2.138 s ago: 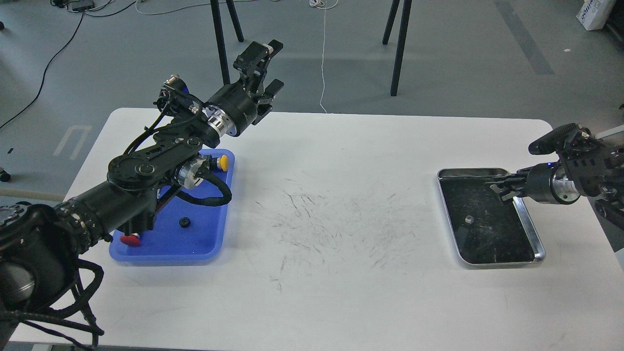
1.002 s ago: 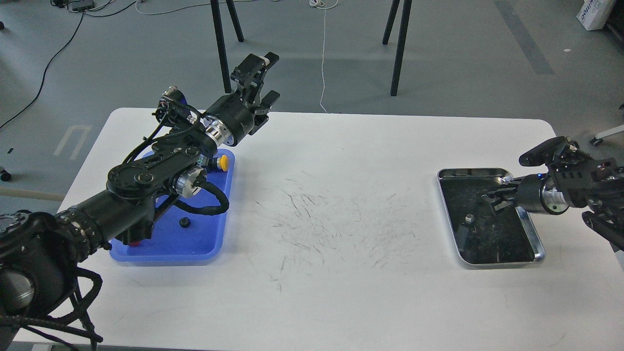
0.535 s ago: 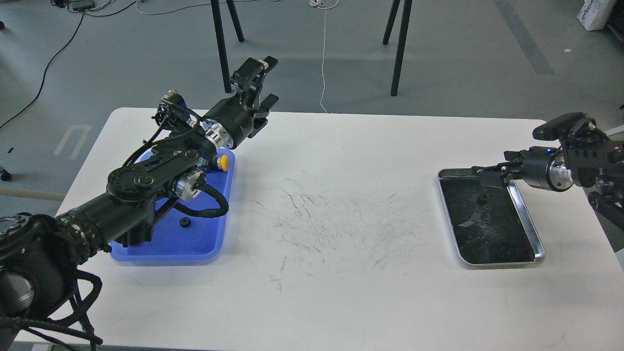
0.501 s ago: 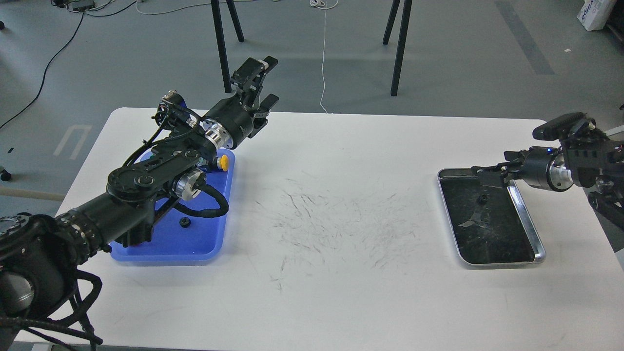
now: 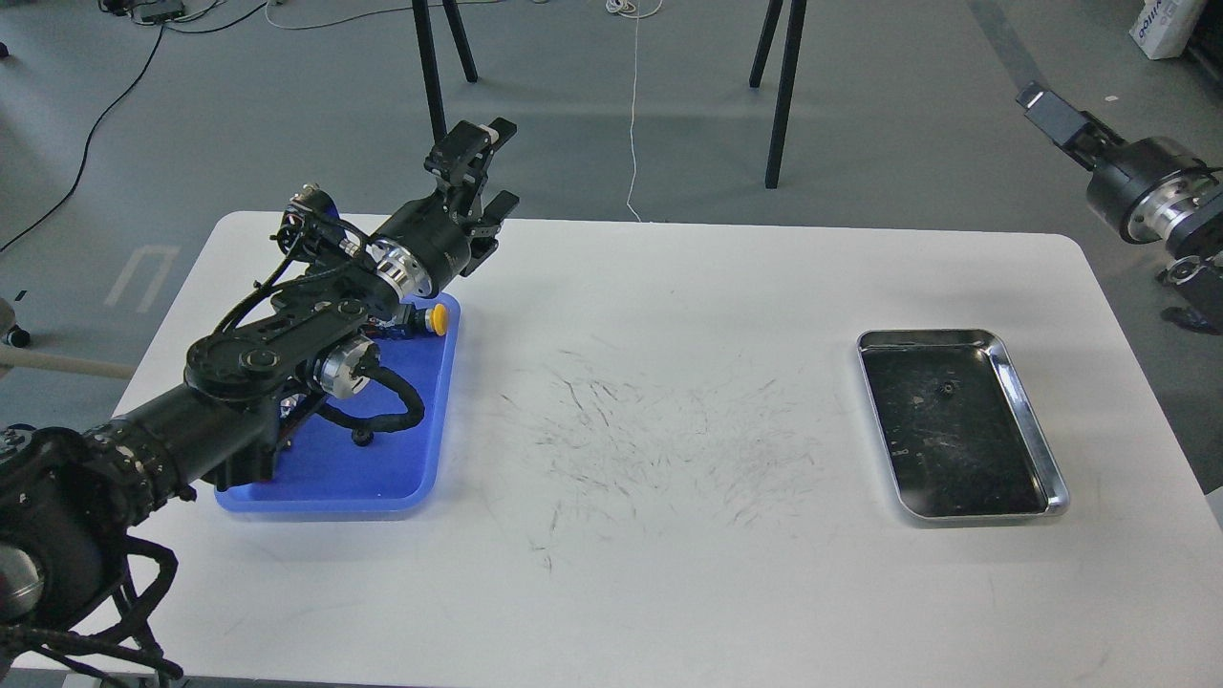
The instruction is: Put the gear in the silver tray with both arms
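Note:
The silver tray [image 5: 1030, 413] lies on the right side of the white table. A small black gear [image 5: 946, 387] sits on its dark bottom near the far end. My right gripper [image 5: 1051, 107] is raised high at the upper right, off the table and well away from the silver tray. It looks dark and its fingers cannot be told apart. My left gripper [image 5: 485, 170] is open and empty, held in the air above the table's far left edge, beyond the blue tray [image 5: 334, 478]. Another small black gear [image 5: 361, 438] lies in the blue tray, partly behind my arm's cable.
A yellow knob [image 5: 438, 318] sits at the blue tray's far right corner, under my left arm. The table's middle [image 5: 650, 430] shows only dark scuff marks. Black stand legs [image 5: 779, 86] are on the floor behind the table.
My right gripper has lifted off the silver tray and swung up and to the right, leaving the small gear lying in the tray. My left arm has shifted slightly to the left.

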